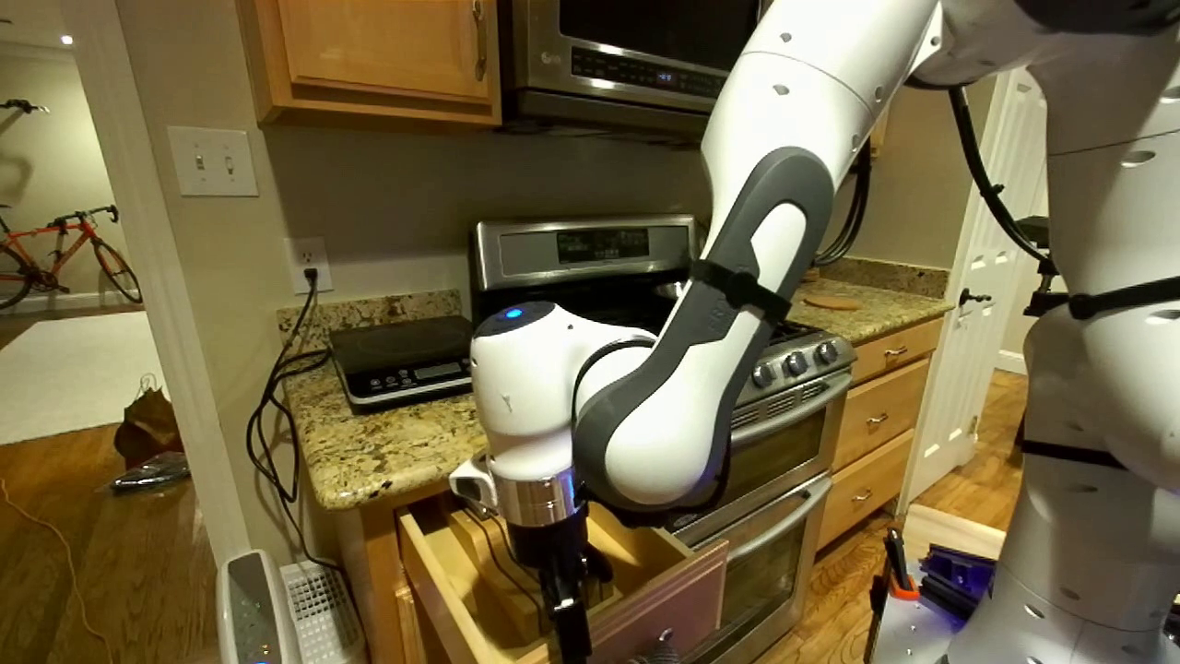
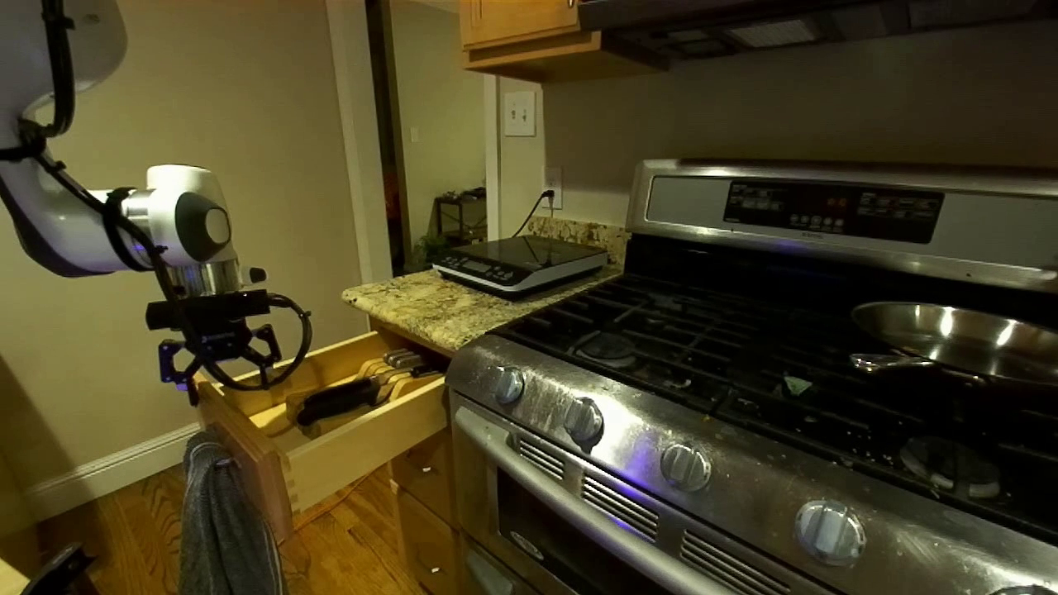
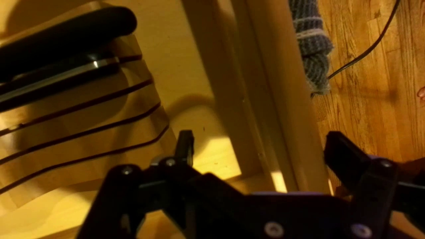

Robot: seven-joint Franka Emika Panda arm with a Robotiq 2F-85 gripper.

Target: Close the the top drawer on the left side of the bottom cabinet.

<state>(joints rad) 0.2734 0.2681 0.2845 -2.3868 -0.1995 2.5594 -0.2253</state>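
Note:
The top drawer (image 1: 678, 590) is pulled far out of the bottom cabinet (image 1: 369, 553); it also stands open in an exterior view (image 2: 368, 459). Its wooden slotted tray (image 3: 109, 136) holds dark-handled knives (image 2: 335, 402). My gripper (image 1: 581, 599) points down at the drawer front; it also shows in an exterior view (image 2: 227, 384). In the wrist view my gripper (image 3: 260, 144) is open and empty. One finger is over the drawer's inside, the other outside the front panel, with gaps on both sides of the panel. Whether the fingertips reach below its top edge is unclear.
A grey towel (image 2: 219, 512) hangs on the drawer front. The steel oven (image 2: 579, 487) stands beside the drawer. A black cooktop (image 1: 406, 360) sits on the granite top (image 1: 387, 447). A white appliance (image 1: 253, 609) stands on the floor by the cabinet.

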